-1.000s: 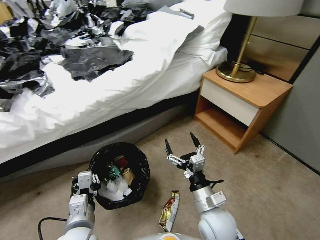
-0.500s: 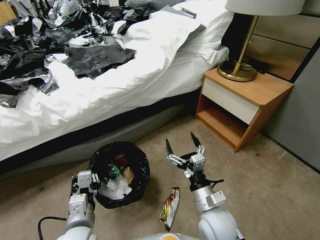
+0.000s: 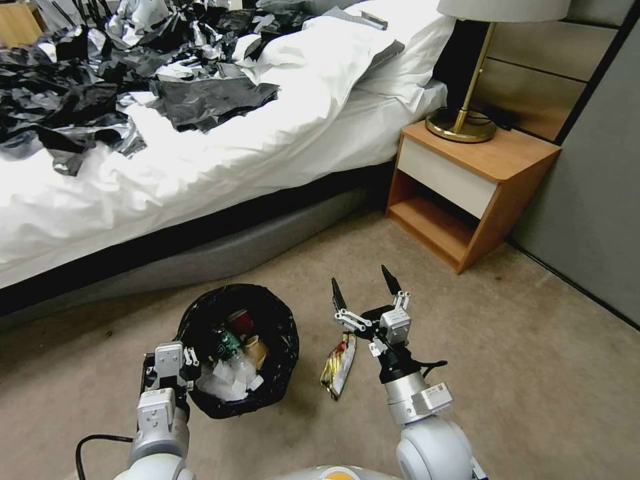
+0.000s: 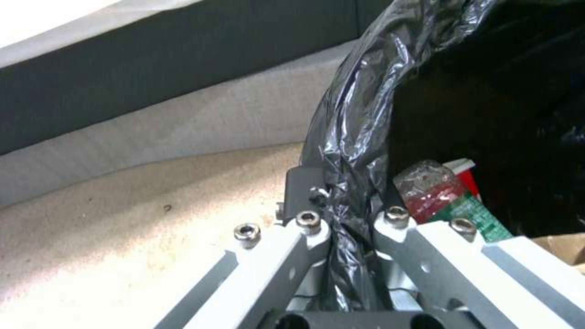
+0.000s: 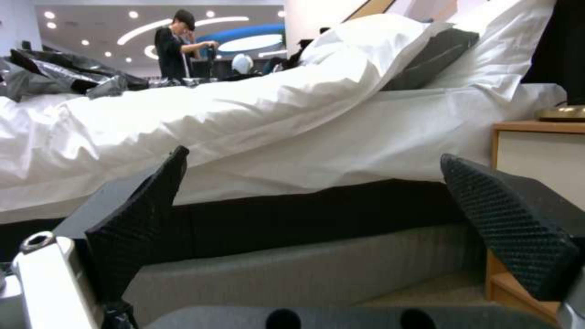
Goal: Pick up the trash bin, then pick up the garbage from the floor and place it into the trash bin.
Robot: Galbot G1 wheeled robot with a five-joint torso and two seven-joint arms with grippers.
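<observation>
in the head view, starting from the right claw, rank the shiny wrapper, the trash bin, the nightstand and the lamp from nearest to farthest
From the right claw, which is open:
1. Shiny wrapper, on the carpet just beside it.
2. Trash bin, on its left, held by the left claw.
3. Nightstand, ahead on the right.
4. Lamp, on top of the nightstand.

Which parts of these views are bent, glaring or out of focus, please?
Head view: wide-angle bending leans the nightstand and wall edges; the white bedding is nearly blown out; even light, soft shadow by the trash bin. Left wrist view: the left gripper, clamped on the bin's liner, is soft; the liner glints. Right wrist view: the open right gripper's fingertips are blurry.
</observation>
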